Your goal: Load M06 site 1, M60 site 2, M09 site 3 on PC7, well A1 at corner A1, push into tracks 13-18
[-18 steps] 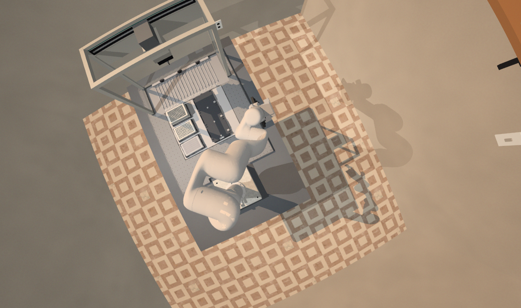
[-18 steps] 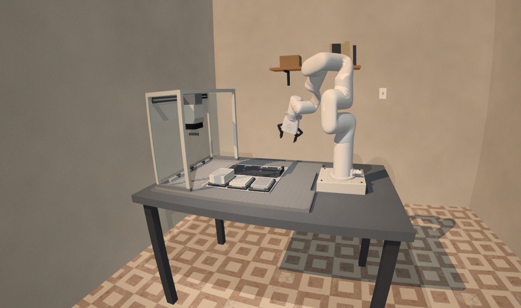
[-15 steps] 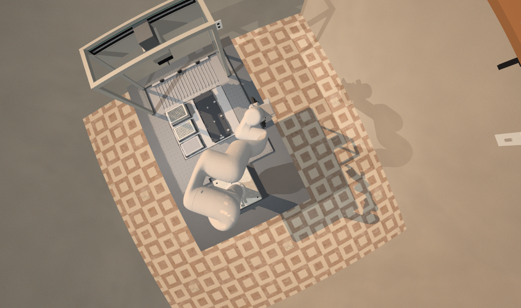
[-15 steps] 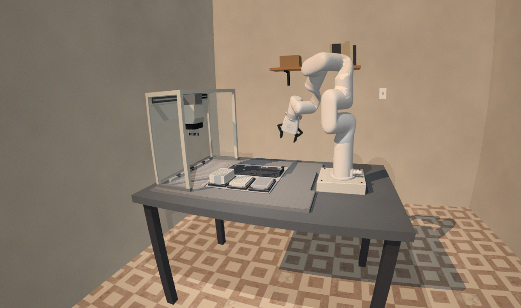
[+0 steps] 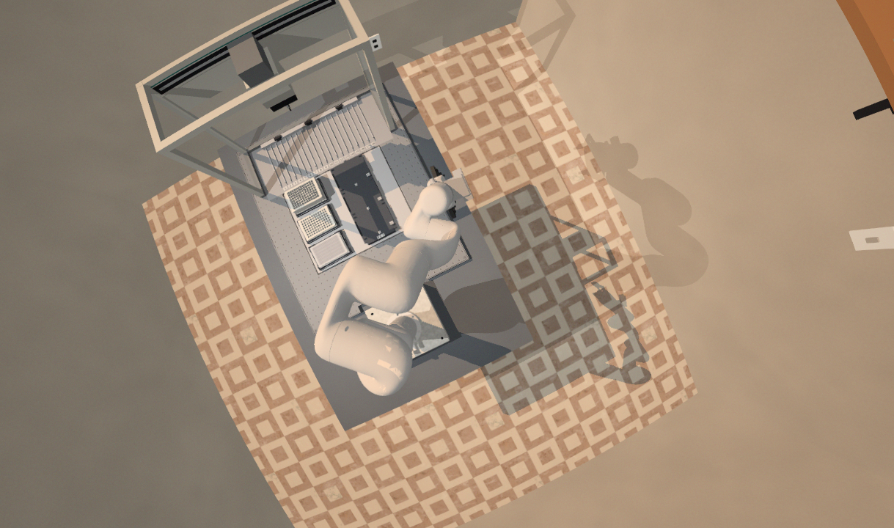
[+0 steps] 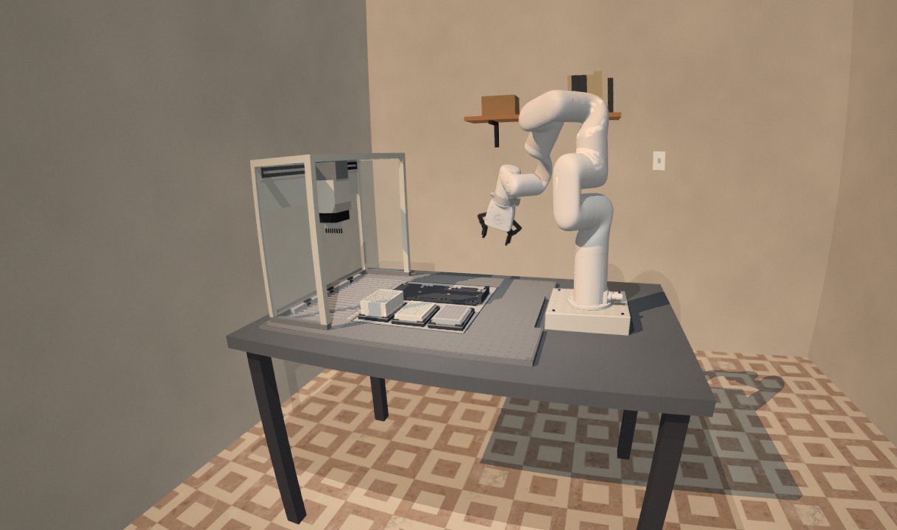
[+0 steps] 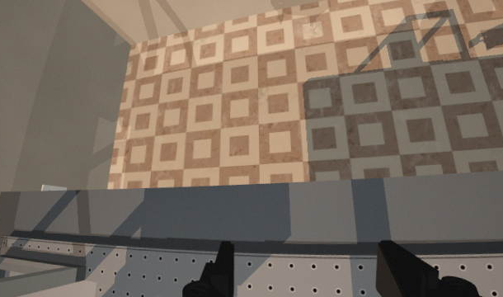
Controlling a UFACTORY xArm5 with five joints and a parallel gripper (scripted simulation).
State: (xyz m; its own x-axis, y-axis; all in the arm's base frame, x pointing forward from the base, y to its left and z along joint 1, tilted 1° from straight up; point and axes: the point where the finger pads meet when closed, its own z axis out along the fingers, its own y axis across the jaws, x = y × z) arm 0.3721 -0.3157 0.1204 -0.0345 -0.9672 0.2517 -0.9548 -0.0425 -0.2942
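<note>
The black carrier PC7 (image 5: pixel 365 199) lies empty on the apron in front of the rails (image 5: pixel 328 139), also seen from the side (image 6: pixel 446 291). Three plates sit in a row beside it. M60, the flat 384-well plate (image 5: pixel 329 249) (image 6: pixel 452 315), is nearest the arm's base. M06, the 96-well plate (image 5: pixel 315 221) (image 6: pixel 416 311), is in the middle. M09, the tall deep-well block (image 5: pixel 303 193) (image 6: pixel 380 302), is nearest the rails. My gripper (image 6: pixel 499 233) is open and empty, high above the table's far side; its fingertips show in the wrist view (image 7: pixel 305 264).
The instrument's glass-sided frame (image 6: pixel 329 230) stands over the rails at the table's left end. The arm's base plinth (image 6: pixel 586 315) is on the right. The wrist view looks past the table's far edge (image 7: pixel 251 210) to the floor.
</note>
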